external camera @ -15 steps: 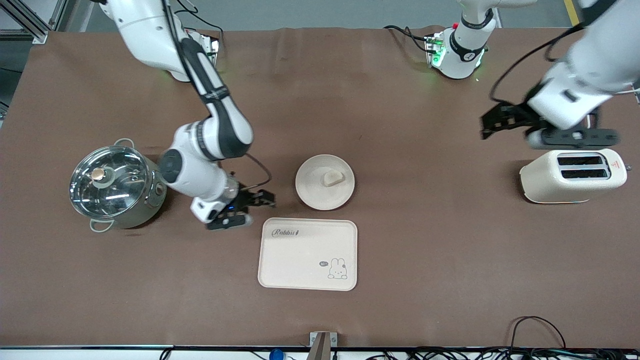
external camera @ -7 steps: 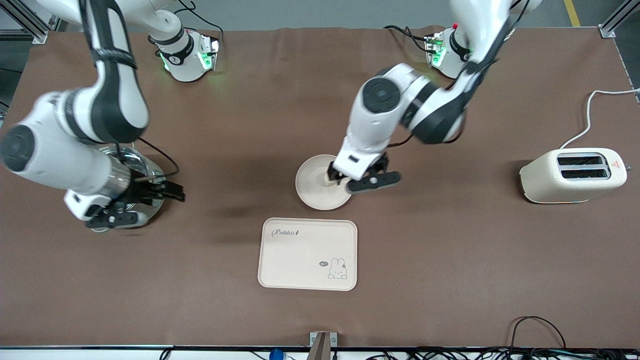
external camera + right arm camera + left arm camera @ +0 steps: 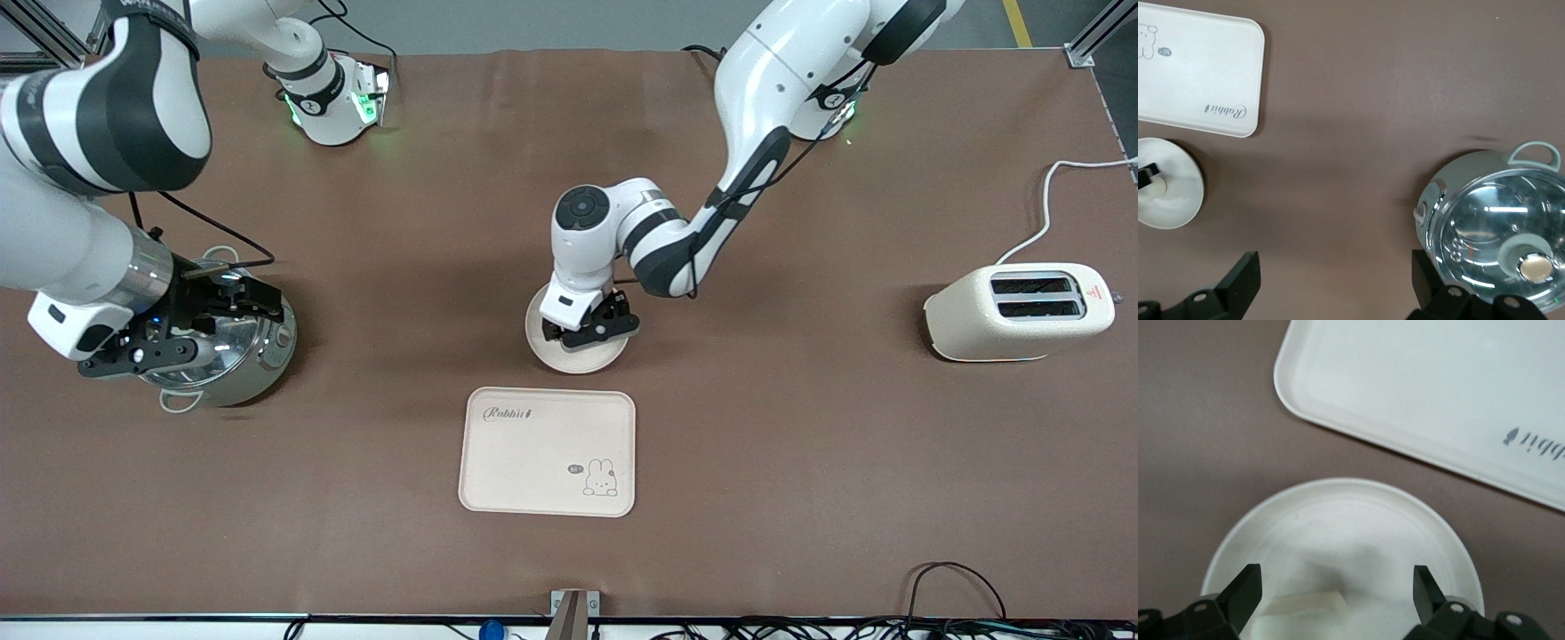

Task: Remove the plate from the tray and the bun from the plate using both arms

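The round cream plate (image 3: pixel 556 351) rests on the brown table, a little farther from the front camera than the rabbit tray. The left gripper (image 3: pixel 597 331) hangs low over it, open. In the left wrist view the pale bun (image 3: pixel 1308 607) lies on the plate (image 3: pixel 1351 520), between the spread fingers of the left gripper (image 3: pixel 1335 597) and touching neither. In the front view the hand hides the bun. Over the steel pot, the right gripper (image 3: pixel 218 324) is open and holds nothing; its wrist view shows only table between the fingers of the right gripper (image 3: pixel 1335 287).
The rabbit-print tray (image 3: pixel 547 452) lies nearer the front camera than the plate. A lidded steel pot (image 3: pixel 262 347) stands toward the right arm's end, and a cream toaster (image 3: pixel 1018 311) with its cord toward the left arm's end.
The left arm swung from above the toaster to the plate and came down around the bun. The right arm pulled back from beside the tray to over the pot.
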You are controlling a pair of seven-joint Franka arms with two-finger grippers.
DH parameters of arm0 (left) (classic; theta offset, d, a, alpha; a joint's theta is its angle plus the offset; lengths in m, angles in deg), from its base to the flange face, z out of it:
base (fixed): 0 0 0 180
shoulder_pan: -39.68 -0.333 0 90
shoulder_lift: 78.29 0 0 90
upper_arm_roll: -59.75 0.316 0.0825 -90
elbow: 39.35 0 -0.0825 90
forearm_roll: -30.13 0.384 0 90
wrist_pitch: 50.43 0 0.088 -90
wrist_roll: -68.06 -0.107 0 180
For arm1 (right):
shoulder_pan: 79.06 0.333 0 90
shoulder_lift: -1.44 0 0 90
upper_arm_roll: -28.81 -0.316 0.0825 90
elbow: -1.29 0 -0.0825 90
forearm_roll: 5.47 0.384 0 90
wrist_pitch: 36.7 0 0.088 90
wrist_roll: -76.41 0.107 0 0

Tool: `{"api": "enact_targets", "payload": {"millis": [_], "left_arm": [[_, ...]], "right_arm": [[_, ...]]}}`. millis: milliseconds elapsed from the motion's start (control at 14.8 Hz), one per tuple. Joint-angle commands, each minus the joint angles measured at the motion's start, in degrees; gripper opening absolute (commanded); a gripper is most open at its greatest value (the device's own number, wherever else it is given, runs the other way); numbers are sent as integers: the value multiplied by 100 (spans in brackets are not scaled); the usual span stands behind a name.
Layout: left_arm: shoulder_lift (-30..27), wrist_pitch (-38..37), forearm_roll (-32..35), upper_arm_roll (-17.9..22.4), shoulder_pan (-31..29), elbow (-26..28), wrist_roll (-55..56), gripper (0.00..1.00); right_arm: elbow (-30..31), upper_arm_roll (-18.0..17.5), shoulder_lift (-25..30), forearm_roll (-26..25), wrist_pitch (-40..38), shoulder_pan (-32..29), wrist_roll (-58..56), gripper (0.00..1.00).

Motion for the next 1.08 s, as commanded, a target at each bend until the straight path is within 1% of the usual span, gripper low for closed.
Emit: {"api": "enact_targets", "payload": {"millis": [0,135,203,271,339,406,474,542,609,677,745,812,880,948,1016], "left_arm": [[-42,263,247,11,79,263,412,100],[-94,431,256,11,167,553,580,100],[-94,501,256,11,194,642,667,96],[-94,537,256,11,202,686,703,82],[-77,555,256,11,203,678,712,53],[-59,563,256,11,203,669,712,28],[-51,572,256,11,203,669,721,24],[-50,572,256,11,203,660,712,16],[-59,572,256,11,203,660,704,6],[-68,572,256,11,203,651,695,0],[-68,572,256,11,203,660,651,0],[-85,546,256,2,185,651,616,0],[-120,485,248,2,159,616,555,0],[-260,276,152,-15,72,573,284,0],[-435,-205,20,-41,-77,520,-110,0]], "right_arm": [[6,-21,460,-257,-274,-34,39,100],[-3,-21,672,-266,-441,-182,30,100],[-3,-47,812,-266,-459,-340,21,100],[-3,-73,944,-283,-450,-498,21,100],[6,-82,1014,-370,-442,-561,21,100],[14,-109,1102,-580,-442,-579,30,100],[41,-361,1181,-730,-442,-753,39,100],[58,-781,1243,-766,-433,-1190,30,100],[50,-1360,1261,-845,-415,-1708,47,100],[50,-1853,1279,-1072,-415,-2122,74,100],[67,-2275,1340,-1222,-407,-2465,91,100],[119,-2428,1401,-1241,-380,-2660,92,100],[250,-2447,1498,-1241,-363,-2732,92,100],[469,-2447,1647,-1233,-267,-2758,92,100],[759,-2438,1831,-1241,-118,-2785,92,100]]}}
